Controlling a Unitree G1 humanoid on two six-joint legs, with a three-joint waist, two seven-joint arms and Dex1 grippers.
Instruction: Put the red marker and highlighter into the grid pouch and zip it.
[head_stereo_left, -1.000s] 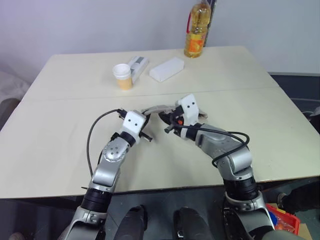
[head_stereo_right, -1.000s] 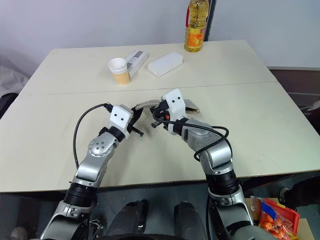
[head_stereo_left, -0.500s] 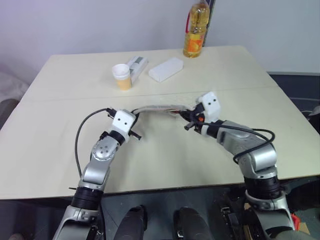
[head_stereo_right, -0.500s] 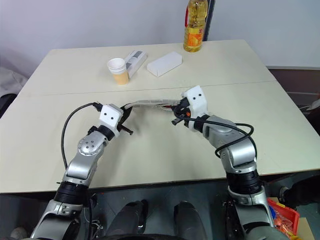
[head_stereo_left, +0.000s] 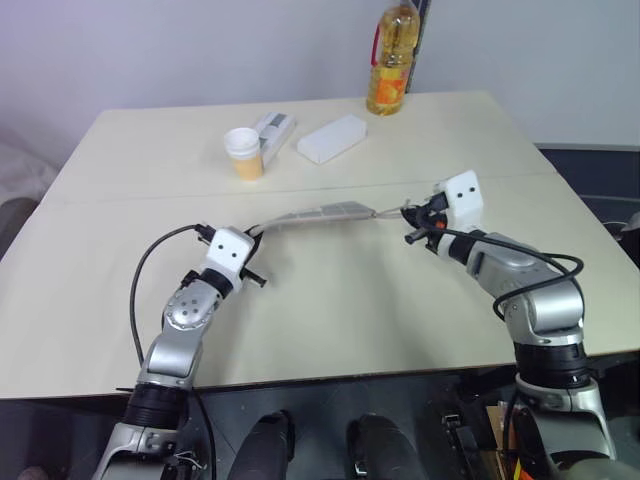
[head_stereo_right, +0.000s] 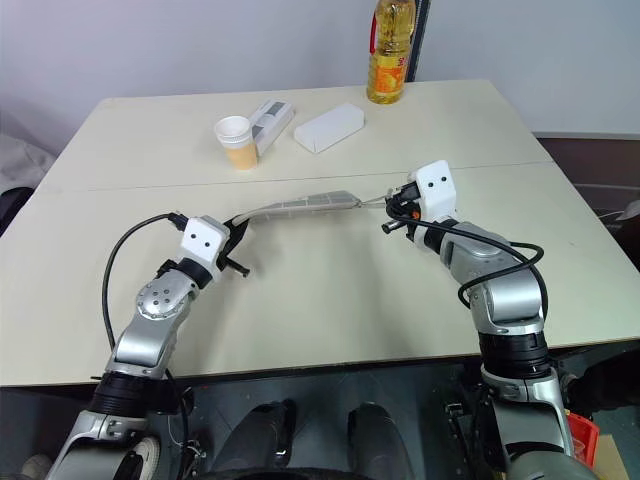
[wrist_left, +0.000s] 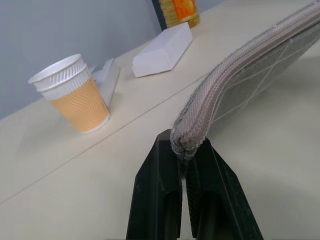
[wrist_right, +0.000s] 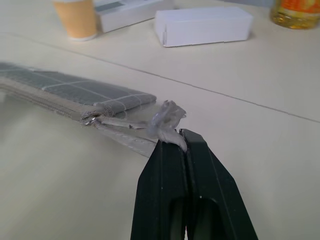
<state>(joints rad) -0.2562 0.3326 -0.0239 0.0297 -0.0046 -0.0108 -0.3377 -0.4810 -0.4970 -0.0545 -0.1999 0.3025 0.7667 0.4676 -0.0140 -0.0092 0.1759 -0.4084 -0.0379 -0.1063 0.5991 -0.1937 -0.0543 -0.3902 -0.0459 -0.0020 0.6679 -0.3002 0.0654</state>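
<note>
The flat grey fabric grid pouch (head_stereo_left: 318, 213) with thin white lines hangs stretched between both grippers above the table's middle, its contents hidden. The left gripper (wrist_left: 183, 150) pinches its left corner; the right gripper (wrist_right: 176, 144) clamps the zipper pull tab (wrist_right: 167, 120) at its right end.

The grid pouch (head_stereo_left: 318, 213) stretches edge-up above the table (head_stereo_left: 330, 300) between the left gripper (head_stereo_left: 252, 233) and the right gripper (head_stereo_left: 408, 214), each pinching one end.
</note>
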